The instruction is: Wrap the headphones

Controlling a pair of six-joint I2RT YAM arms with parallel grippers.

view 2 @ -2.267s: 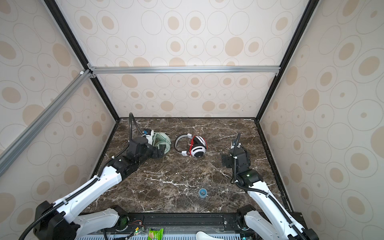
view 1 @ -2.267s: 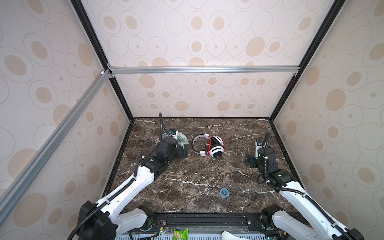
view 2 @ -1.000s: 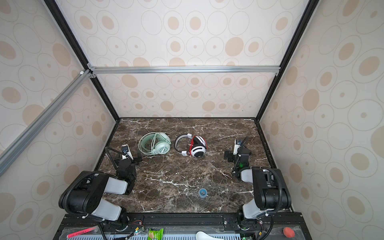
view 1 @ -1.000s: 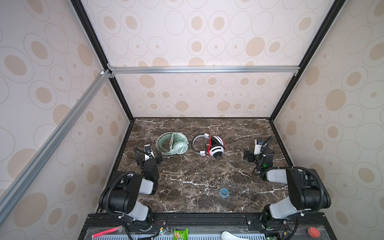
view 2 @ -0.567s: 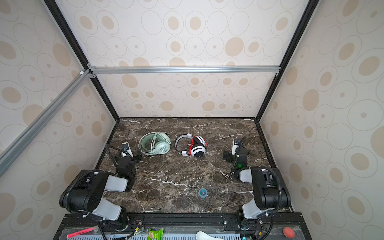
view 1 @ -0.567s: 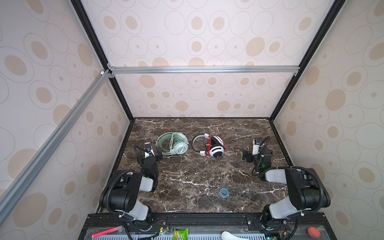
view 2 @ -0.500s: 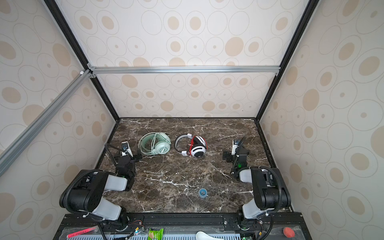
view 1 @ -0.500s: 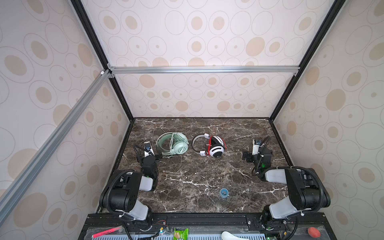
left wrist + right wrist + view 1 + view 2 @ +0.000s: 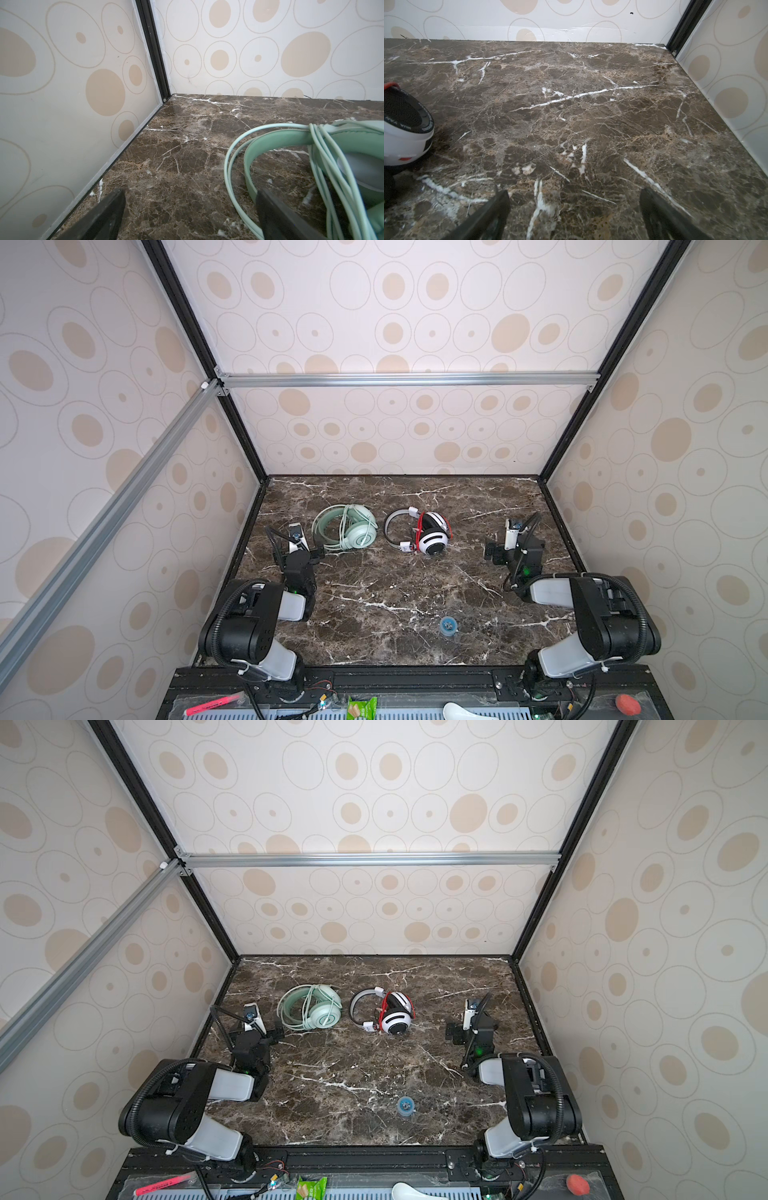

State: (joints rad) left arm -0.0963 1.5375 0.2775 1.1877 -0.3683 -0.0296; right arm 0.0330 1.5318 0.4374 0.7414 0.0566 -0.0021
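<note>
Headphones in mint green (image 9: 359, 536) lie on the far half of the desk (image 9: 395, 589), just left of the white-and-black pair (image 9: 432, 540). Both arms' jaws gape empty, the left ones beside the mint headband.

Matched pair here: left arm (image 9: 249, 626) at 8 o'clock in both top views, right arm (image 9: 598, 614) at 4 o'clock. We see rounded matte-black joint housings with white/pale grey link shells between them. Black corrugated conduit (image 9: 642, 616) loops over each shoulder, with white zip ties (image 9: 603, 668) near the bases. Each wrist block (image 9: 524, 558) is black with a small green LED (image 9: 527, 571) lit. Each carries a white camera module (image 9: 512, 531) at its 12 o'clock, with a thin black cable arcing off. Wrist views of left gripper (image 9: 191, 193) and right gripper (image 9: 574, 191) show plain black wedge-shaped fingers (image 9: 488, 218).
</note>
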